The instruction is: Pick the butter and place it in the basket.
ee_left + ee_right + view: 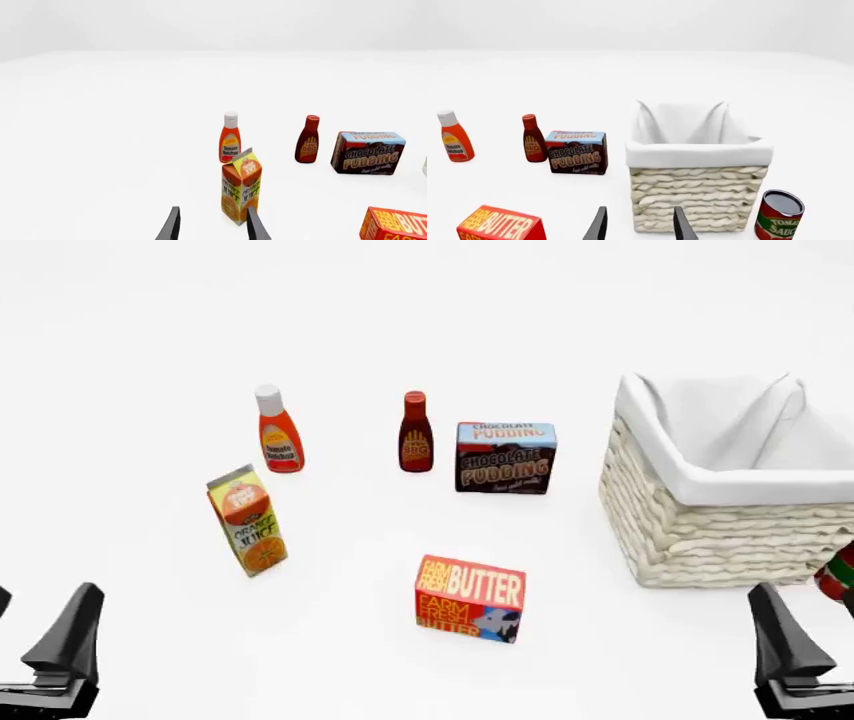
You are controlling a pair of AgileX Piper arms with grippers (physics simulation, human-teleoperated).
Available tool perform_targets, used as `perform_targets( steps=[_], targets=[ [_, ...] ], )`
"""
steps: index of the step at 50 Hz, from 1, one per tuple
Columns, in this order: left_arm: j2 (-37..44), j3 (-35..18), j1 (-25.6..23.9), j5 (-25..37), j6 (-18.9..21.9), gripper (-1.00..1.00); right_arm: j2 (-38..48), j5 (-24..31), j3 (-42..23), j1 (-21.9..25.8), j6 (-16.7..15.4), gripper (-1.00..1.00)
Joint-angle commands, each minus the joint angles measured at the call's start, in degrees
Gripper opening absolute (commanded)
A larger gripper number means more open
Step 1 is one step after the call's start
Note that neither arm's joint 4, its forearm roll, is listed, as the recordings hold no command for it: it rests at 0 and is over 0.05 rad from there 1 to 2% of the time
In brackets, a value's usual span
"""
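Both grippers parted and empty: left gripper (211,225) at near left, right gripper (639,224) at near right, neither touching anything. Nothing done yet; grasp, carry and drop all remain. Butter (470,597) stands on the table near centre, well apart from both grippers. Basket (694,530) at right, looks empty. Farther back: chocolate pudding box (505,457), BBQ bottle (416,433), ketchup bottle (279,431); orange juice carton (246,521) left. Tomato sauce can (778,215) just beside basket. Path from butter to basket looks open.
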Motion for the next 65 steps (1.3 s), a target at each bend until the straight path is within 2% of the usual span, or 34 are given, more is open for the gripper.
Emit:
perform_targets(
  steps=[1,7,8,11,17,20,24,37,56,58,65],
  targets=[
    [0.0,0.0,0.0,0.0,0.0,1.0,0.03,0.65,-0.03,1.68,-0.09,1.0],
    [0.0,0.0,0.0,0.0,0.0,1.0,0.01,0.97,0.04,2.52,0.29,1.0],
    [0.0,0.0,0.0,0.0,0.0,1.0,0.08,1.18,0.03,2.65,-1.07,1.0],
    [0.0,0.0,0.0,0.0,0.0,1.0,0.06,1.06,-0.31,2.58,-0.67,1.0],
    [0.0,0.0,0.0,0.0,0.0,1.0,0.2,1.81,-1.83,3.33,-2.17,1.0],
    [0.0,0.0,0.0,0.0,0.0,1.0,0.57,5.25,-4.76,6.63,-1.41,1.0],
    [0.0,0.0,0.0,0.0,0.0,1.0,1.11,8.27,-7.73,8.56,-0.9,1.0],
    [0.0,0.0,0.0,0.0,0.0,1.0,2.02,13.85,-13.62,11.14,-1.07,1.0],
    [0.0,0.0,0.0,0.0,0.0,1.0,10.66,14.27,-20.78,15.09,-2.59,1.0],
    [0.0,0.0,0.0,0.0,0.0,1.0,11.95,14.52,-22.1,15.47,-1.94,1.0],
    [0.0,0.0,0.0,0.0,0.0,1.0,14.21,15.75,-25.0,17.5,-4.32,1.0]
  ],
)
